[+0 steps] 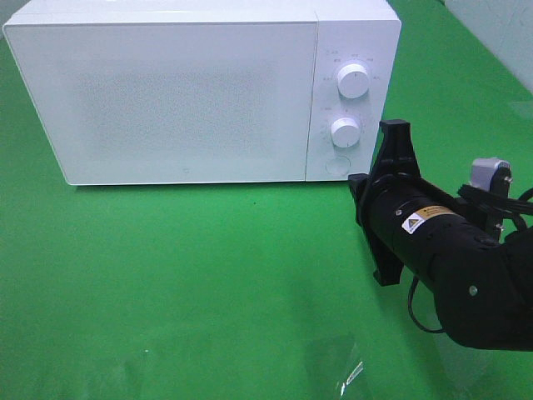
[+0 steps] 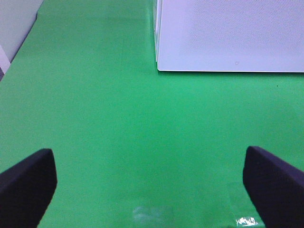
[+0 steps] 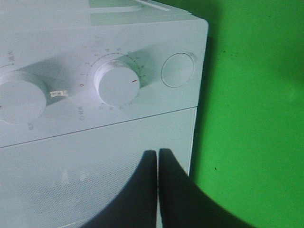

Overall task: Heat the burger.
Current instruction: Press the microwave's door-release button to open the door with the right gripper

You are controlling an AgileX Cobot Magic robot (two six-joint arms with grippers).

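Pressing its two dark fingers flat together with nothing between them, the right claw [image 3: 157,154] points at the lower right front of a white microwave [image 1: 329,37], close to the round button [image 1: 337,164] under the lower dial [image 1: 345,131]; whether it touches cannot be told. Farther left, the left claw [image 2: 151,190] hangs wide open and empty over the green counter [image 1: 208,275]. The microwave's door [image 1: 166,92] is closed, and the burger shows in no view.
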